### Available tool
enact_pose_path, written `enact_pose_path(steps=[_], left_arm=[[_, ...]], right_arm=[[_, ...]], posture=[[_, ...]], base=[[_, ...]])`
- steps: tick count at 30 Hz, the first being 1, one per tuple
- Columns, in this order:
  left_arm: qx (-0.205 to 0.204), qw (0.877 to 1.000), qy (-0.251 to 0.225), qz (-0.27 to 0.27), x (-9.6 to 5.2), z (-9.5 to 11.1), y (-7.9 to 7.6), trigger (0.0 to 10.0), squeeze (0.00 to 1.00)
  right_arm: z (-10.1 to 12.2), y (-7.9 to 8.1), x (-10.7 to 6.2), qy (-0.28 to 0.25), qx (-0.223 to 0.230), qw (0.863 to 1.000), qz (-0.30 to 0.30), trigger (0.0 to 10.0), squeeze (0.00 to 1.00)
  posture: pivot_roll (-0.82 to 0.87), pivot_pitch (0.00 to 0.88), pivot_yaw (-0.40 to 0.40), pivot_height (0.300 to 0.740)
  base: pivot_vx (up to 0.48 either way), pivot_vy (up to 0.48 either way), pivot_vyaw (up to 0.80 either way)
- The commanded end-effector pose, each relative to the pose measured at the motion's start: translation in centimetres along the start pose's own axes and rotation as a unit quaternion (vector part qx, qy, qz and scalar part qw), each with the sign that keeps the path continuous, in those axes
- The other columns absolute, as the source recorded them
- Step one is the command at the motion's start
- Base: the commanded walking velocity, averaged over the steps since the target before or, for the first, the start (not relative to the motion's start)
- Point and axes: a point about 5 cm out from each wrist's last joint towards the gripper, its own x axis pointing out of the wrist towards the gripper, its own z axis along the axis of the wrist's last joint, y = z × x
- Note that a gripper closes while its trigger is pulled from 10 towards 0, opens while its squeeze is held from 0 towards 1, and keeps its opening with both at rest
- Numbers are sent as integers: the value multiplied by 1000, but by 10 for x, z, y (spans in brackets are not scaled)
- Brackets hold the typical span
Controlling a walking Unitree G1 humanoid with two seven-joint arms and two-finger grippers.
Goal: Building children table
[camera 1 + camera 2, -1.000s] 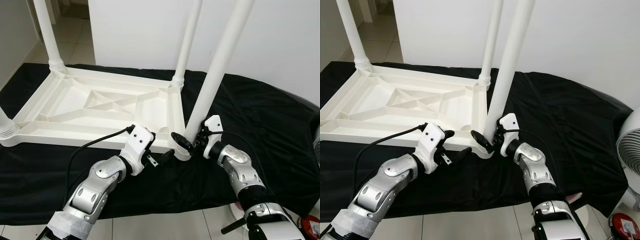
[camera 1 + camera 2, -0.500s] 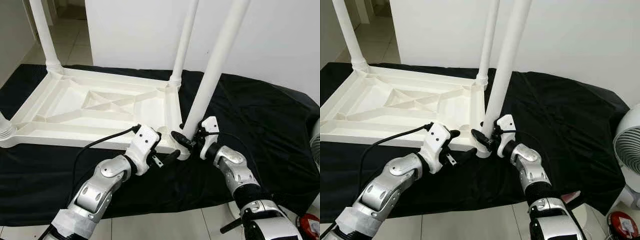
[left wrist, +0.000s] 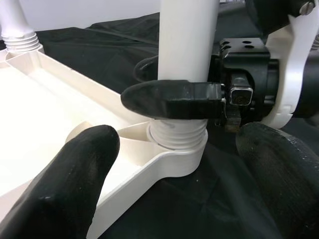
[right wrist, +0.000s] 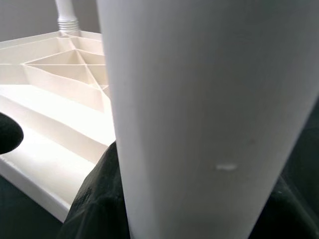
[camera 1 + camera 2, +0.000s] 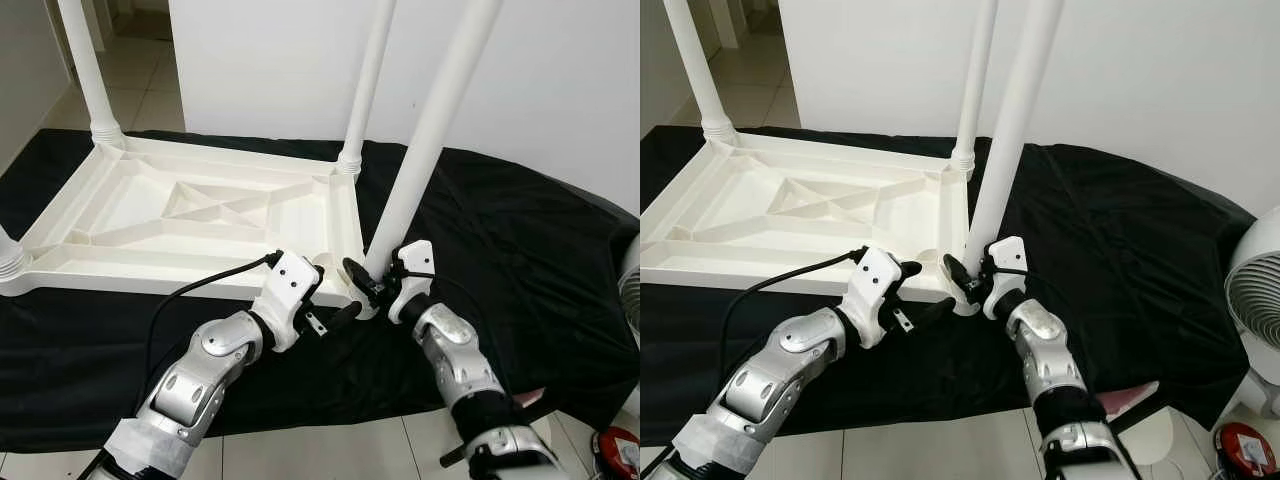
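One white table top (image 5: 200, 215) lies upside down on one black cloth (image 5: 520, 250). Four white legs (image 5: 428, 140) stand up from its corners, though one at the near left shows just its ribbed base. Two grippers, left (image 5: 335, 318) and right (image 5: 362, 283), are at the nearest leg, and one white fan (image 5: 1258, 300) stands at the right edge.

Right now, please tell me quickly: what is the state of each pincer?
Left pincer: open, fingers either side of the tabletop's corner socket.
Right pincer: closed on the near table leg, just above its base.
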Motion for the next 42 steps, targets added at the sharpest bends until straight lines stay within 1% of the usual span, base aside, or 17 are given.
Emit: enact_pose_path(steps=[1,2,5,9,14,18,19,21,22,29,32,33,35,36,38,39,42], left_arm=[[2,1000,-1,-16,-2,-2,0,10000,0],[2,1000,-1,-16,-2,-2,0,10000,0],[-2,1000,2,-4,-2,-5,4,10000,0],[-7,1000,1,3,-2,-5,7,10000,0],[5,1000,-2,6,-1,-5,9,10000,0],[9,1000,1,4,-2,-6,10,10000,0],[12,1000,3,4,-3,-7,11,10000,0],[14,1000,3,4,-4,-7,11,10000,0],[14,1000,4,5,-5,-7,13,10000,0],[13,1000,4,5,-7,-7,15,10000,0],[26,1000,3,5,-8,-8,15,10000,0],[26,1000,2,-2,-9,-8,14,10000,0],[35,999,-2,-4,-10,-8,14,10000,0],[29,1000,-1,-7,-11,-9,14,10000,0],[24,1000,1,-8,-11,-9,14,10000,0],[0,1000,6,-30,-12,-10,11,10000,0],[-7,999,6,-39,-13,-10,10,10000,0]], right_arm=[[-6,7,-3,14,-3,999,-29,10000,0],[-6,7,-3,14,-3,999,-29,10000,0],[-6,13,-6,15,22,993,-119,10000,0],[-7,18,-6,18,33,984,-176,10000,0],[-5,28,-5,13,31,984,-177,10000,0],[-4,23,-8,17,26,981,-190,10000,0],[-4,21,-10,18,27,979,-200,10000,90],[-4,20,-11,19,28,978,-207,10000,90],[-3,19,-12,19,35,978,-207,10000,1000],[1,14,-15,6,47,978,-204,10000,1000],[2,10,-16,8,32,980,-196,10000,1000],[3,10,-16,7,18,982,-189,10000,1000],[7,-6,-20,7,-10,991,-130,10000,1000],[9,-13,-23,5,-16,995,-102,10000,769],[11,-16,-25,3,-16,996,-86,10000,769],[13,-19,-28,-4,0,999,-48,10000,0],[14,-20,-30,-5,-5,1000,-27,10000,0]], posture=[[84,6,-112,740],[84,6,-112,740],[81,5,-122,740],[77,0,-117,740],[75,0,-109,740],[73,0,-100,740],[71,0,-96,740],[71,0,-96,740],[69,0,-93,740],[67,0,-90,740],[67,0,-92,740],[65,4,-87,740],[62,11,-80,740],[63,12,-81,740],[63,12,-81,740],[64,17,-80,740],[66,15,-80,740]], base=[[0,0,0],[0,0,0],[0,0,0],[0,0,0],[0,0,0],[0,0,0],[0,0,0],[0,0,0],[0,0,0],[0,0,0],[0,0,0],[0,0,0],[0,0,0],[0,0,0],[0,0,0],[0,0,0],[0,0,0]])
